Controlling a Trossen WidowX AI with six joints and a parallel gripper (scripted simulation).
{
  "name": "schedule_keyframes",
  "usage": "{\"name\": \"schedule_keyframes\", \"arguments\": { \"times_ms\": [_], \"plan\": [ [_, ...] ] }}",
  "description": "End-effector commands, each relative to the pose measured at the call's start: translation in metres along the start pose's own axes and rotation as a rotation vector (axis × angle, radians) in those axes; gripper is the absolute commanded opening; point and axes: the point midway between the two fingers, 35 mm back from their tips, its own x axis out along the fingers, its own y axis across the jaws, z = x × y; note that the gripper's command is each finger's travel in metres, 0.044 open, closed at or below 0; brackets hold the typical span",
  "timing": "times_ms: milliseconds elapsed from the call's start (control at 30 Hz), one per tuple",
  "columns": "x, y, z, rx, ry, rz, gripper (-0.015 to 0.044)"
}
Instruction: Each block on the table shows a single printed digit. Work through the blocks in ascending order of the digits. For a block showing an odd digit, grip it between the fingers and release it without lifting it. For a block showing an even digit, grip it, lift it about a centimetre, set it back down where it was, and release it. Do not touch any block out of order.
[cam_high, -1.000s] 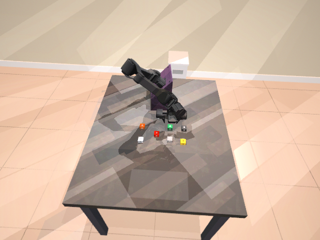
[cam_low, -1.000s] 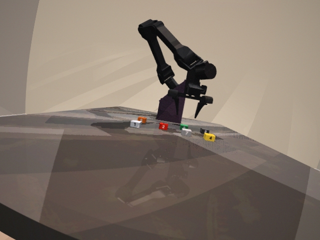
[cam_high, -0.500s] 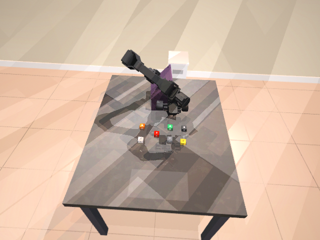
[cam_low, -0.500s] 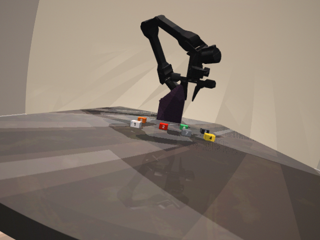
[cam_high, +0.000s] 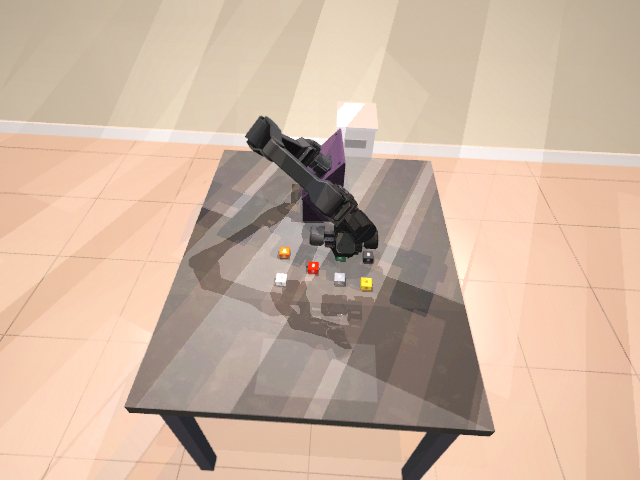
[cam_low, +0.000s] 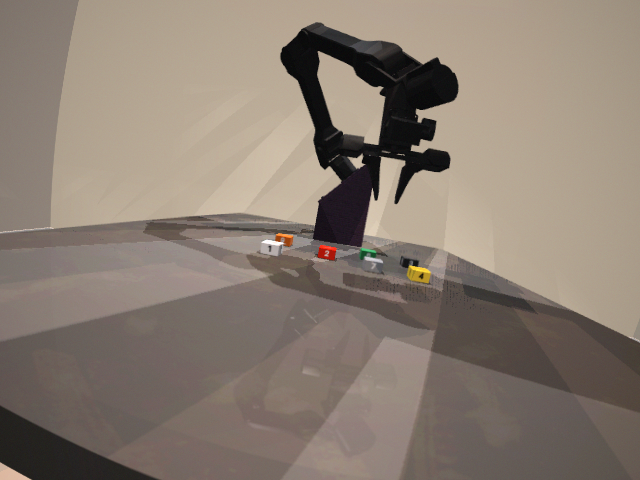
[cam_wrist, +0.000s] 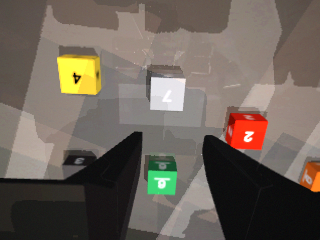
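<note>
My gripper (cam_low: 386, 201) (cam_wrist: 172, 141) is partly open and empty, high above the blocks. The green block (cam_high: 340, 257) (cam_low: 368, 254) (cam_wrist: 162, 184) shows an underlined 6 and is partly hidden by the arm in the top view. The pale grey block (cam_high: 339, 279) (cam_low: 373, 265) (cam_wrist: 167, 94) shows 7. The yellow block (cam_high: 366, 283) (cam_low: 418, 274) (cam_wrist: 79, 75) shows 4, the red block (cam_high: 313, 267) (cam_low: 326, 253) (cam_wrist: 246, 132) 2, the black block (cam_high: 368, 256) (cam_low: 409, 262) (cam_wrist: 79, 160) 3, the white block (cam_high: 280, 279) (cam_low: 271, 248) 1. The orange block (cam_high: 284, 252) (cam_low: 283, 239) (cam_wrist: 312, 176) has an unclear digit. All rest on the table.
The grey table (cam_high: 310, 372) (cam_low: 155, 372) bears the blocks in a loose cluster before the purple arm base (cam_high: 336, 155) (cam_low: 341, 219). A white box-like object (cam_high: 356, 116) stands behind the base. Arm shadows cross the table.
</note>
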Motion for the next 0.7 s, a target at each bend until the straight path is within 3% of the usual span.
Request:
{"name": "schedule_keyframes", "arguments": {
  "times_ms": [0, 67, 233, 667],
  "plan": [
    [0.048, -0.001, -0.003, -0.011, 0.020, -0.012, 0.0225],
    [0.074, -0.003, -0.005, -0.011, 0.021, -0.017, 0.0278],
    [0.078, -0.004, -0.006, -0.011, 0.021, -0.017, 0.0400],
    [0.098, -0.004, -0.006, -0.011, 0.021, -0.018, 0.0400]
  ]
}}
